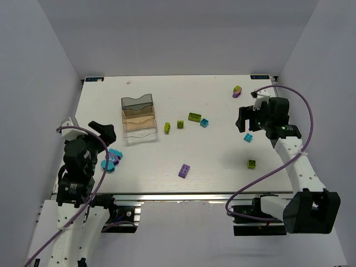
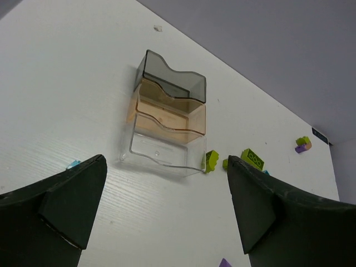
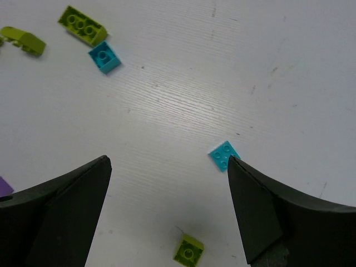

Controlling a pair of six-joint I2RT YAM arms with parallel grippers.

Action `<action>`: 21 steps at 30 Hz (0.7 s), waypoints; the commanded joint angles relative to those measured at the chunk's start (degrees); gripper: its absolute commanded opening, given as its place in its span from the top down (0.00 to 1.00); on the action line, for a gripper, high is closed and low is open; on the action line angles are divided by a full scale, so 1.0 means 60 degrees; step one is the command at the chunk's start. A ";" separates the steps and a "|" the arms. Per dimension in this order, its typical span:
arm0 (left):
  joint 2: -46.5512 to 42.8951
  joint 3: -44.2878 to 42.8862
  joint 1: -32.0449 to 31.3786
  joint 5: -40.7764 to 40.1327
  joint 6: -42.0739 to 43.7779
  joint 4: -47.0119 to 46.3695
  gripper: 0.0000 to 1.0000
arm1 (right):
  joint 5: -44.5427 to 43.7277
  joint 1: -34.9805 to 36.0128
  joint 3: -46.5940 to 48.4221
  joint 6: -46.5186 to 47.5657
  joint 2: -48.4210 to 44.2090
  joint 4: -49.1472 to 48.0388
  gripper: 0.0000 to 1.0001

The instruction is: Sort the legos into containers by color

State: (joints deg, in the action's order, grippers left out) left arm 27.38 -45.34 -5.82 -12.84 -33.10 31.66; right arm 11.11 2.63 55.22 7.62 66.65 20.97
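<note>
The three joined containers (image 1: pixel 139 118) stand left of centre: smoky grey at the back, tan in the middle, clear in front; they also show in the left wrist view (image 2: pixel 167 122). Legos lie scattered: lime ones (image 1: pixel 194 116) and a cyan one (image 1: pixel 204 123) mid-table, a purple one (image 1: pixel 184 171), and a cyan-purple cluster (image 1: pixel 113 159). My left gripper (image 1: pixel 104 139) is open and empty to the left of the clear bin (image 2: pixel 166 167). My right gripper (image 1: pixel 243 119) is open and empty (image 3: pixel 167 161) above a flat cyan lego (image 3: pixel 224 154), which is beside its right finger, and a lime lego (image 3: pixel 188 250).
A lime-and-purple piece (image 1: pixel 237 91) lies at the far right corner. A lime lego (image 1: pixel 252 163) sits near the right front. White walls enclose the table (image 1: pixel 167 183) on three sides.
</note>
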 commanded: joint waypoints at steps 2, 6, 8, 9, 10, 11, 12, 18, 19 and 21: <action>-0.0182 0.0101 0.0033 0.0441 -0.0342 0.0436 0.02 | 0.2231 -0.0014 -0.0326 0.1160 -0.0678 0.0064 0.11; -0.0402 0.0115 0.0033 0.0499 -0.0474 0.0568 0.05 | 0.3871 0.0000 -0.0619 0.2025 -0.0986 0.0166 0.11; -0.0534 0.0145 0.0033 0.0558 -0.0547 0.0612 0.12 | 0.4472 0.0030 -0.0620 0.2974 -0.0958 0.0487 0.11; -0.0563 0.0174 0.0033 0.0602 -0.0576 0.0612 0.21 | 0.5230 0.0088 -0.0605 0.3530 -0.0870 0.1113 0.11; -0.0607 0.0218 0.0033 0.0733 -0.0635 0.0598 0.31 | 0.5643 0.0233 -0.0590 0.4869 -0.0826 0.1496 0.11; -0.0608 0.0233 0.0033 0.0806 -0.0650 0.0583 0.44 | 0.6010 0.0351 -0.0590 0.5680 -0.0768 0.2022 0.11; -0.0608 0.0262 0.0033 0.0865 -0.0722 0.0583 0.71 | 0.6652 0.0483 -0.0547 0.6486 -0.0651 0.3129 0.11; -0.0549 0.0365 0.0033 0.1349 -0.0957 0.0539 0.97 | 0.8197 0.1491 -0.1057 1.2467 -0.0591 0.6039 0.12; -0.0549 0.0365 0.0033 0.1407 -0.0987 0.0568 0.84 | 0.8080 0.1712 -0.1132 1.2804 -0.0562 0.6055 0.14; -0.0505 0.0423 0.0033 0.1612 -0.1148 0.0641 0.43 | 0.7583 0.2546 -0.1278 1.3217 -0.0489 0.5851 0.19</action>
State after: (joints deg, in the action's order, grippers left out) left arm 23.99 -43.53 -5.82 -6.09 -38.46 34.89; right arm 54.50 12.49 48.56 72.53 63.46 50.96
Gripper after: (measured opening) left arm 0.240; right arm 0.833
